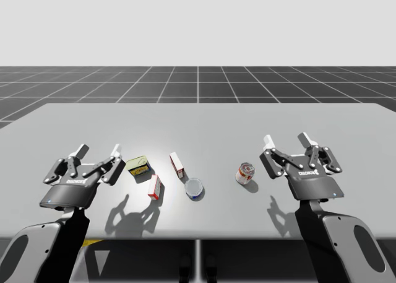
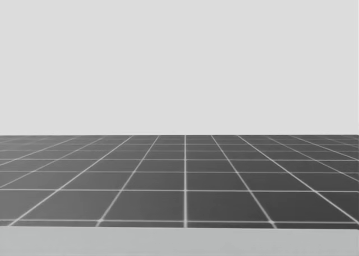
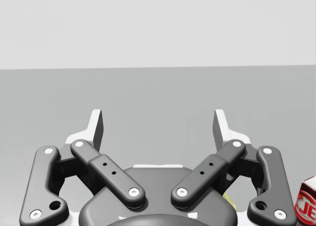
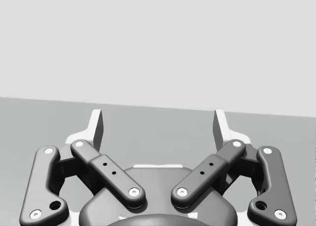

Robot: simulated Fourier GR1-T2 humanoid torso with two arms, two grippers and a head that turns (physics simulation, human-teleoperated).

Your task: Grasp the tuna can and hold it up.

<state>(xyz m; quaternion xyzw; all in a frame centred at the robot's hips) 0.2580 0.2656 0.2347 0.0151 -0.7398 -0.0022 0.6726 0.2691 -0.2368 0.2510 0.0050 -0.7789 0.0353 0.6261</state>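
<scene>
While the left gripper point(image 1: 98, 151) and right gripper point(image 1: 286, 139) hover, fingers apart, the short blue-and-silver metal tuna can point(image 1: 194, 188) sits near a red-and-white cardboard box point(image 1: 177, 163); a careless reach could topple that box.

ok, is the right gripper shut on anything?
No, the right gripper is wide open, with only bare table seen through the gap.

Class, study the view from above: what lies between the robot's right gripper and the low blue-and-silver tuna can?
The high view shows one thing there: a red-and-white can between the right gripper and the tuna can, touching neither.
</scene>
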